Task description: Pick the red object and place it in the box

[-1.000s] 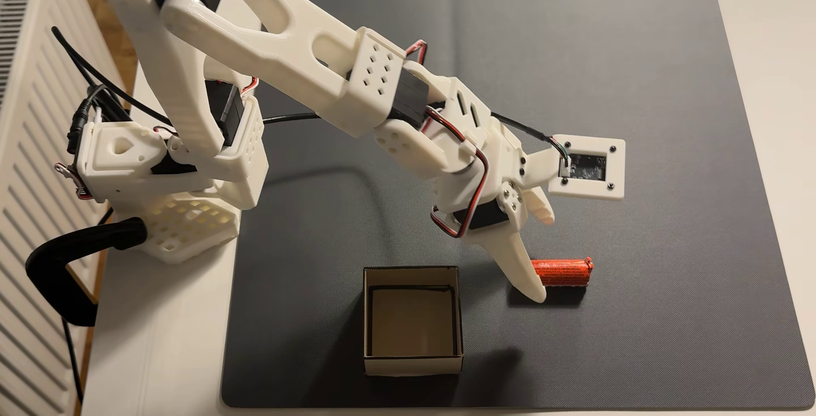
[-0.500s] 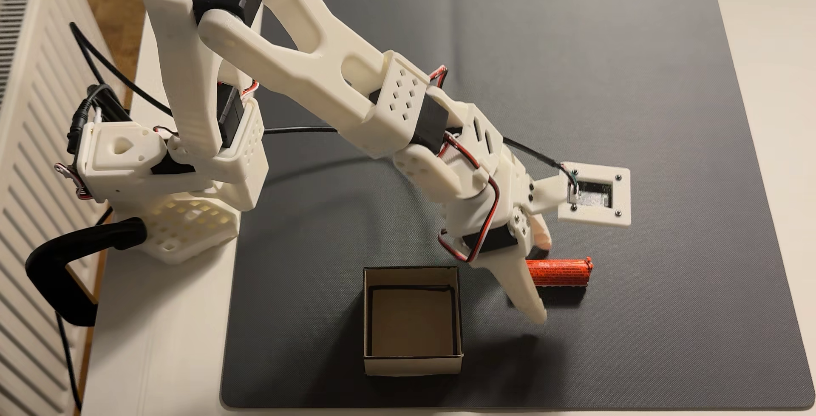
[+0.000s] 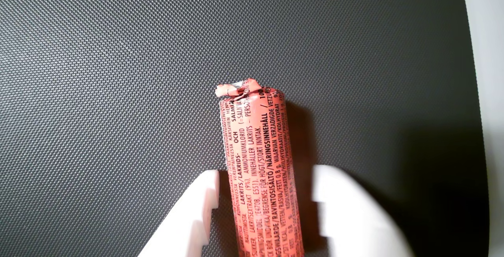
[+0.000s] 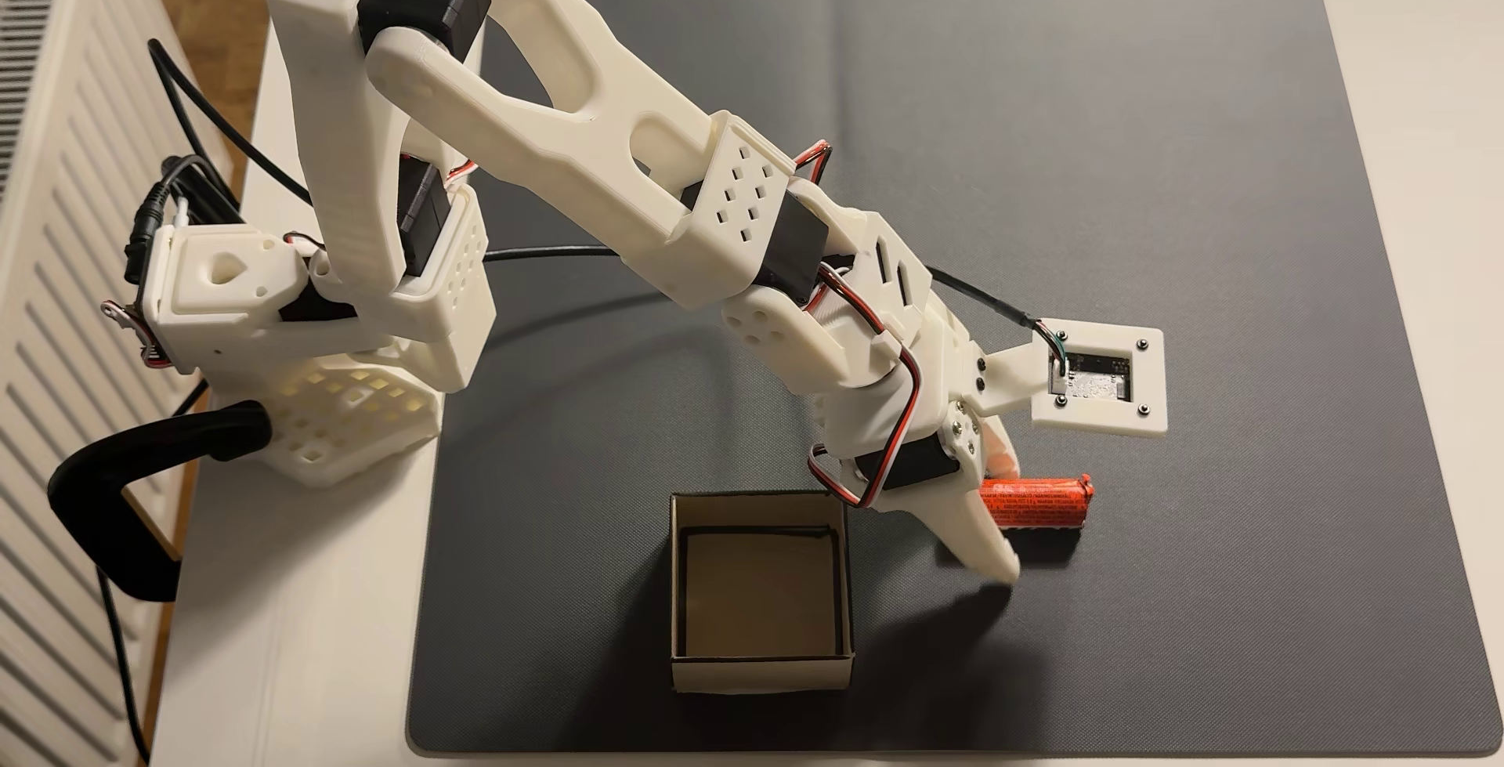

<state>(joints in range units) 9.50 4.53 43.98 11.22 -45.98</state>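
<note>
Open end effector [image 3: 265, 194], one finger [image 3: 197, 213] on each side of the red object [image 3: 262, 170], a thin gap left on both flanks in the wrist view. Not yet gripping. Red object [image 4: 1038, 502] lying flat on the dark mat [image 4: 1058, 124], just right of the box [image 4: 761, 673] in the fixed view, twisted end pointing away from the box.

Likely trouble from here:
- Rolling sideways, alongside the box, during closing, since round and loose on the mat, if one finger lands first.
- Slipping or pivoting once lifted: grip set near the box-side end rather than the middle, so probably a drooping far end.
- Crushing of the thin wrapper under too hard a squeeze.
- Catching on the box wall during the swing over, if carried too low.
- Lodging across the box rim rather than dropping in, with a length close to the box's width.

Hard to make out:
- Box-side end of the red object, cut off at the bottom edge of the wrist view and covered by the end effector [image 4: 1005, 519] in the fixed view.
- Fingertip contact with the mat, unclear in both.
- Far finger, mostly behind the wrist in the fixed view.
</note>
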